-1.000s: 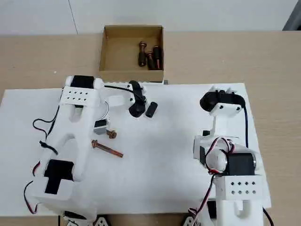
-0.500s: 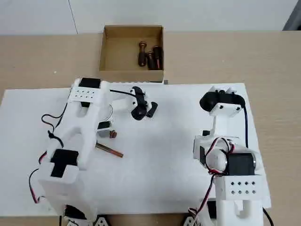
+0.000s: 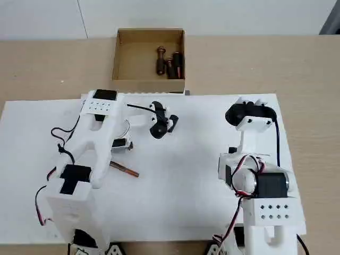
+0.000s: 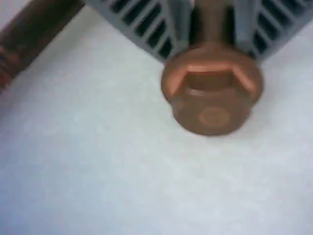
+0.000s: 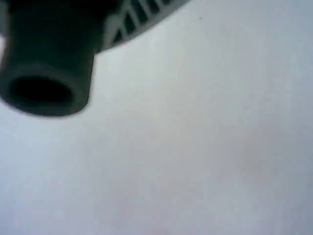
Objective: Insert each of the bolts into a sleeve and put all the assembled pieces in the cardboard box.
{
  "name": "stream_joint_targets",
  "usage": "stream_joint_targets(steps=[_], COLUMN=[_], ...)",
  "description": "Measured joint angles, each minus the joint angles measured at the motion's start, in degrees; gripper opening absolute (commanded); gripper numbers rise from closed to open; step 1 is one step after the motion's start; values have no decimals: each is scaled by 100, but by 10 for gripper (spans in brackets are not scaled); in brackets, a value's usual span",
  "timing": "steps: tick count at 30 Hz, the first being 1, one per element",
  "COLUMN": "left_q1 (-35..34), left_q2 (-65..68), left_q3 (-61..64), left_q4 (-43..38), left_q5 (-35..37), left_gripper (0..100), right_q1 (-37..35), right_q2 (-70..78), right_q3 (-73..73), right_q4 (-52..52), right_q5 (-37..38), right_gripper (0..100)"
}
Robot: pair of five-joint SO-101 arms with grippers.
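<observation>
My left gripper (image 4: 212, 27) is shut on the shank of a copper bolt (image 4: 211, 95), whose hex head hangs just over the white mat. A second, longer bolt (image 3: 125, 170) lies on the mat beside the left arm (image 3: 93, 143); its shank (image 4: 34, 34) also crosses the left wrist view's corner. My right gripper (image 5: 98, 22) is shut on a black sleeve (image 5: 46, 73) with its open bore facing the camera. Another black sleeve (image 3: 171, 122) lies on the mat near the left arm's wrist. The cardboard box (image 3: 123, 53) at the back holds assembled pieces (image 3: 170, 61).
The white mat (image 3: 180, 186) covers the wooden table. The right arm (image 3: 255, 159) stands folded at the mat's right side. Open mat lies between the two arms.
The left arm has swung right and slightly toward the front of the mat. The short bolt's head, visible beside the gripper before, is now under the arm.
</observation>
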Motion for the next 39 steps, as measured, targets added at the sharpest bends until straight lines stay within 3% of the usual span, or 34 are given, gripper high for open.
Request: stream_joint_targets(steps=[8,15,25,32,39], left_q1=[26,334,888,1336,1363], left_q2=[-290,-1591,-2971,-4308,-5855], left_q3=[-246,-404,-404,-105,1442], left_q4=[554,712,721,712,-668], left_q5=[44,853,3349,4914,5855], left_gripper=[5,5,5,5,5], right_q1=[0,-193,-325,-334,-325], right_q2=[0,0,-167,-1697,-2374], right_q3=[-158,-782,-1257,-1266,-554], right_q4=[62,466,1160,1407,1073], right_q5=[0,0,0,730,870], right_gripper=[3,3,3,2,2])
